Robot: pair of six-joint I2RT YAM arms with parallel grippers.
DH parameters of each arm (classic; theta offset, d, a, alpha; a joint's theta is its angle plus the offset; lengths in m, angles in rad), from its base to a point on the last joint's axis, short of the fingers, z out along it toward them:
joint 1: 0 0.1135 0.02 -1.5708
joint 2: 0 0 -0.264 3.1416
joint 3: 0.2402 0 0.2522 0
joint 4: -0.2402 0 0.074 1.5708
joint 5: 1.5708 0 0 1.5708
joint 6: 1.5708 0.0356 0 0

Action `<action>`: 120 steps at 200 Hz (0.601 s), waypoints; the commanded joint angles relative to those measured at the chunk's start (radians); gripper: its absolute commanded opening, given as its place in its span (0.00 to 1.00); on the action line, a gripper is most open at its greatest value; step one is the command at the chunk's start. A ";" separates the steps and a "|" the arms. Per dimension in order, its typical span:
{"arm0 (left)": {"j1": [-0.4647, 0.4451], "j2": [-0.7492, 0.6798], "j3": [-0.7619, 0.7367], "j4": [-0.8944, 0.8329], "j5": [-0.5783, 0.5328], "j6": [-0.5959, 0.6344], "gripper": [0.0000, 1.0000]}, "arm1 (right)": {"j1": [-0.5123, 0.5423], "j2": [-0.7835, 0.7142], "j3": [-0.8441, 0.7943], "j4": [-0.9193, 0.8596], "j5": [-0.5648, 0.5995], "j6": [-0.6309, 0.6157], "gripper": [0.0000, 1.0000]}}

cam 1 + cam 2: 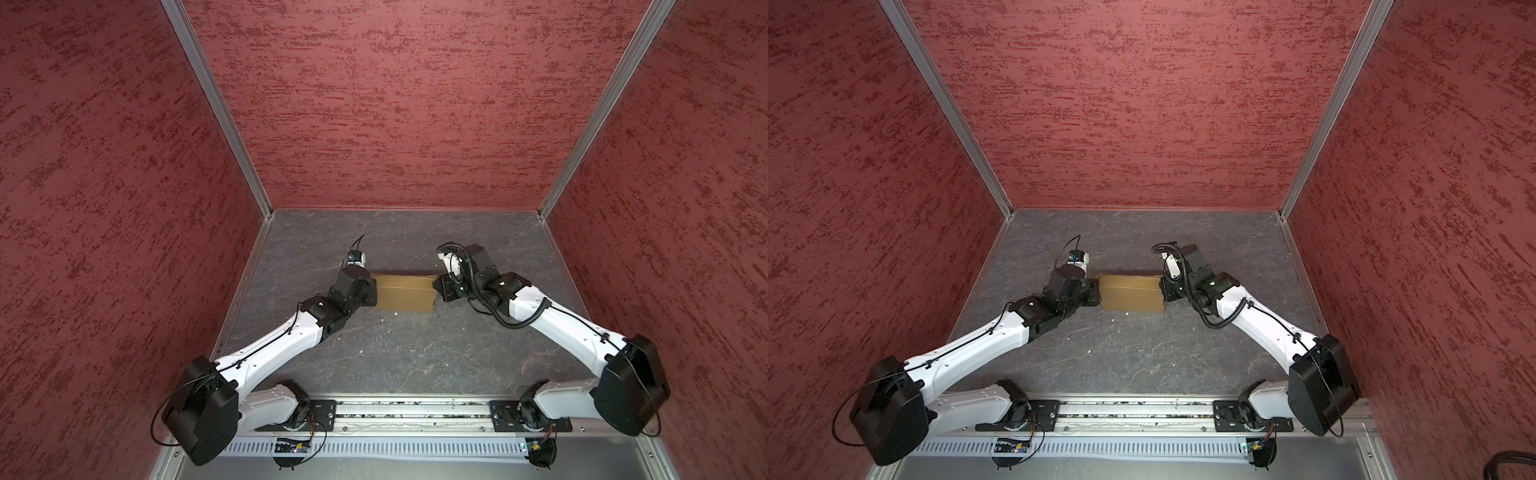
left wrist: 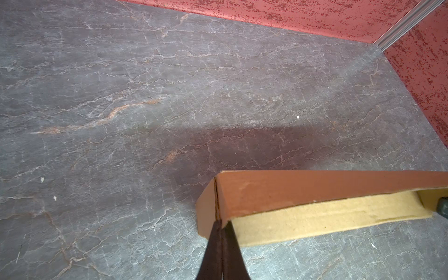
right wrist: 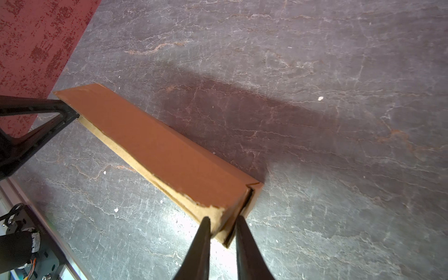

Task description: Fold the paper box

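The paper box (image 1: 405, 293) (image 1: 1131, 293), plain tan cardboard folded into a shallow rectangle, is held above mid-table in both top views. My left gripper (image 1: 374, 291) (image 2: 221, 224) is at its left end, jaws shut together, tips touching the corner seam of the box (image 2: 315, 186). My right gripper (image 1: 436, 286) (image 3: 223, 219) is at the right end, its fingers (image 3: 206, 232) part open around the end corner of the box (image 3: 157, 150). In the right wrist view the left gripper's fingers (image 3: 60, 116) meet the far end. A long side gapes a little, showing pale inner card.
The box is held above a grey slate-patterned table (image 1: 395, 353) dotted with small white crumbs. Red textured walls (image 1: 395, 124) enclose the back and both sides. An aluminium rail (image 1: 415, 415) carrying both arm bases runs along the front edge.
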 commanded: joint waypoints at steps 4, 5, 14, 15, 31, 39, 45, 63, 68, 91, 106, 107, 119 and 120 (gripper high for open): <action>-0.006 0.000 -0.031 -0.062 0.011 -0.006 0.00 | 0.005 -0.021 0.022 -0.021 0.047 0.005 0.20; -0.007 0.000 -0.031 -0.062 0.011 -0.006 0.00 | 0.005 -0.021 0.022 -0.021 0.047 0.007 0.20; -0.006 0.001 -0.030 -0.059 0.012 -0.006 0.00 | 0.005 -0.022 0.022 -0.022 0.048 0.007 0.20; -0.007 0.000 -0.030 -0.059 0.012 -0.006 0.00 | 0.006 -0.022 0.021 -0.022 0.048 0.007 0.20; -0.007 0.000 -0.030 -0.060 0.012 -0.006 0.00 | 0.005 -0.027 0.021 -0.022 0.050 0.008 0.20; -0.007 0.000 -0.031 -0.059 0.012 -0.006 0.00 | 0.005 -0.028 0.020 -0.022 0.052 0.008 0.20; -0.008 0.000 -0.031 -0.058 0.012 -0.006 0.00 | 0.005 -0.030 0.021 -0.020 0.052 0.008 0.19; -0.007 0.000 -0.030 -0.058 0.011 -0.006 0.00 | 0.005 -0.031 0.019 -0.021 0.053 0.007 0.19; -0.008 0.000 -0.030 -0.059 0.010 -0.005 0.00 | 0.006 -0.031 0.019 -0.021 0.052 0.007 0.19; -0.008 0.000 -0.032 -0.060 0.010 -0.007 0.00 | 0.005 -0.033 0.016 -0.019 0.050 0.007 0.19; -0.008 0.000 -0.032 -0.061 0.010 -0.006 0.00 | 0.005 -0.032 0.014 -0.018 0.051 0.007 0.19; -0.008 0.000 -0.032 -0.060 0.010 -0.006 0.00 | 0.005 -0.032 0.015 -0.018 0.051 0.007 0.19; -0.008 0.001 -0.032 -0.060 0.012 -0.006 0.00 | 0.005 -0.031 0.013 -0.019 0.050 0.008 0.19; -0.008 0.001 -0.033 -0.060 0.011 -0.006 0.00 | 0.005 -0.031 0.013 -0.019 0.050 0.007 0.19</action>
